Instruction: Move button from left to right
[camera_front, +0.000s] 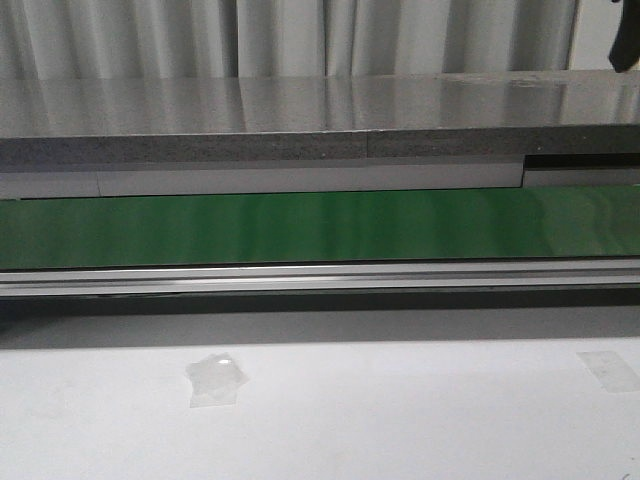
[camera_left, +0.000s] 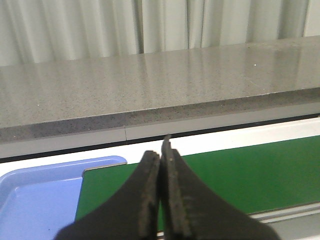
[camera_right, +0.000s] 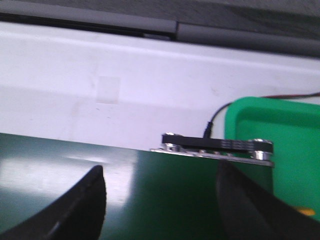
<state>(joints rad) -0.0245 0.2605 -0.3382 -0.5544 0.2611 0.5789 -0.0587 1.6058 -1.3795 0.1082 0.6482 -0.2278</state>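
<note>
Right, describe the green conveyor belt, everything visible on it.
The green belt is a smooth, slightly glossy dark green band running straight across the front view, between a grey stone-like ledge behind and a silver aluminium rail in front. Its surface looks bare. At one end a blue tray sits beside it; at the other, a green tray. Neither pincer touches it.

Front view faces the green belt (camera_front: 320, 228); both wrist views hover close above it.

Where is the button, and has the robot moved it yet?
No button shows clearly in any view. The left gripper is shut with nothing in it, above the green belt beside a blue tray. The right gripper is open and empty, near a green tray. Whether the move has happened cannot be told.
</note>
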